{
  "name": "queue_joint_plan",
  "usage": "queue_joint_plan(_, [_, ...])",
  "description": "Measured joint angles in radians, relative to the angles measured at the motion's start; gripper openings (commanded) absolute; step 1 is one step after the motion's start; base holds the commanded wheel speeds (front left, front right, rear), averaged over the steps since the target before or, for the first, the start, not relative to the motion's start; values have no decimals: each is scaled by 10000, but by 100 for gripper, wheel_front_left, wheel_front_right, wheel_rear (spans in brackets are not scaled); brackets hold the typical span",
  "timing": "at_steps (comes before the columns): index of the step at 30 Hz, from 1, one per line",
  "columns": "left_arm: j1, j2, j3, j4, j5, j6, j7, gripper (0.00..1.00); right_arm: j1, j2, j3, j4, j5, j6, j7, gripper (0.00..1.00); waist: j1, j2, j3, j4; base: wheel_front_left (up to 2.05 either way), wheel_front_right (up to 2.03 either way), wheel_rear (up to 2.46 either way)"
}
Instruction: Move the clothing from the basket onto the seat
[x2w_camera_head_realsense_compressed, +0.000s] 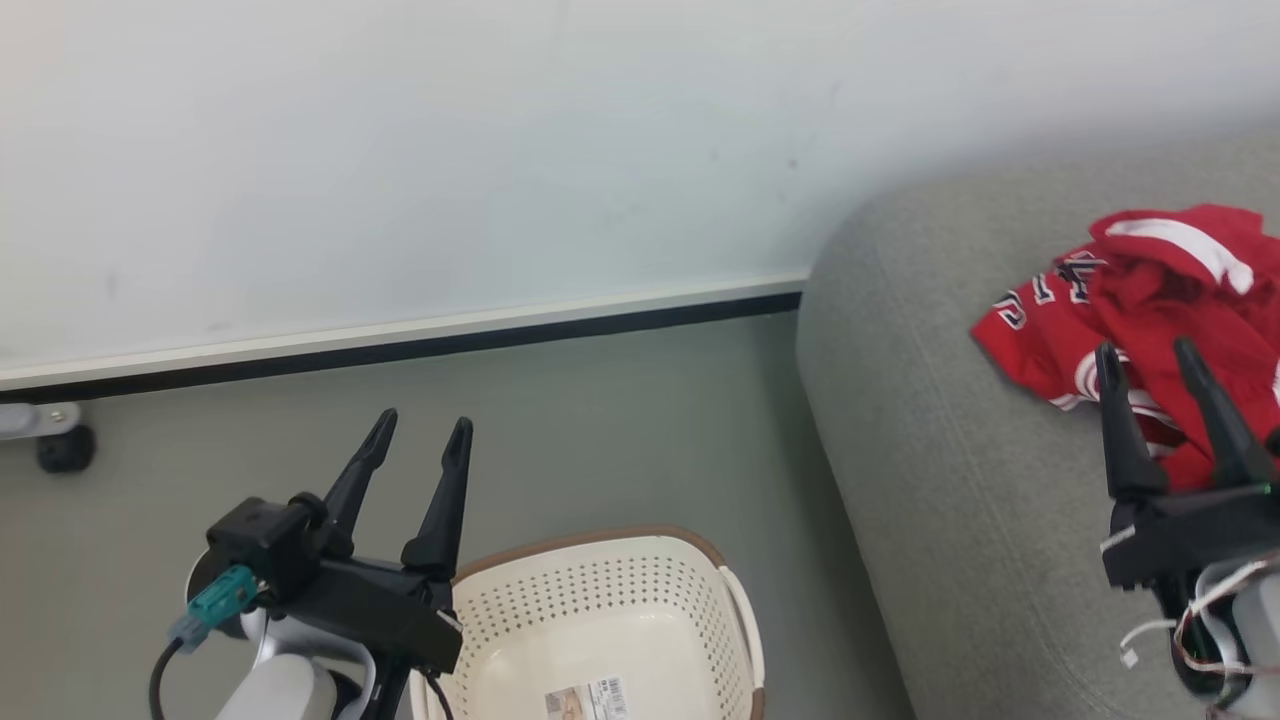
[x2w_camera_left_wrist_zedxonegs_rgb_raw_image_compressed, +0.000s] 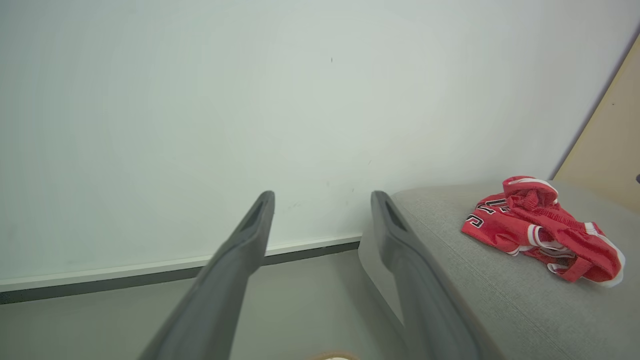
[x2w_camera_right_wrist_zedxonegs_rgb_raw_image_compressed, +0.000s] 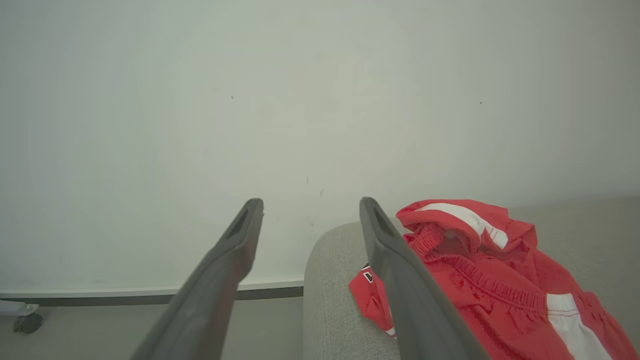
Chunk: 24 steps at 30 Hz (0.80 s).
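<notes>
- Faced a pale wall (x2w_camera_head_realsense_compressed: 400, 150) and a grey floor (x2w_camera_head_realsense_compressed: 600, 430), divided by a white and black skirting strip (x2w_camera_head_realsense_compressed: 400, 345).
- Found the clothing (x2w_camera_head_realsense_compressed: 1150, 300) heaped in one crumpled red pile on the seat (x2w_camera_head_realsense_compressed: 930, 420), not far from its rounded end. Made out dark white-edged lettering on the side toward that end and a white stripe across the top.
- Could not tell with certainty where one garment ended and the other began inside the heap.
- Saw the basket (x2w_camera_head_realsense_compressed: 590, 538) on the floor just beside the seat, well apart from the clothing. Spotted nothing red in the part in view, merely a label (x2w_camera_head_realsense_compressed: 587, 698) on its bottom. Lost its near part to the frame edge.
- Found the right gripper (x2w_camera_head_realsense_compressed: 1145, 350) over the seat at the near edge of the heap, fingers spread wide with nothing between them. Could not tell whether the tips brushed the cloth.
- Found the left gripper (x2w_camera_head_realsense_compressed: 423, 422) raised above the basket's left side, jaws likewise parted and empty.
- Judged the transfer all but complete: clothing on the seat, neither claw carrying anything, the placing step apparently at its close.
- Reckoned the next move called for drawing the right gripper clear of the heap without snagging a loose fold, then checking the hidden part of the basket for anything left.
</notes>
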Motion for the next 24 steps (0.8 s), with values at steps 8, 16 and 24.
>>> queue_joint_plan(8, [719, -17, 522, -94, -176, 456, -174, 100, 1699, 529, -104, -1244, 36, -516, 0, 100, 0, 0, -390, 884, 0, 0, 0])
queue_joint_plan(16, [1605, -31, 1047, -249, -516, 706, -253, 100, 2416, 872, 8, -2004, -240, -842, -13, 100, 1, 0, -540, 1263, 0, 0, 0])
queue_joint_plan(24, [1869, -52, 1227, -270, -303, 955, -295, 100, 2733, 1047, 69, -2291, -610, -1070, -42, 100, 1, 1, -524, 1291, 0, 0, 0])
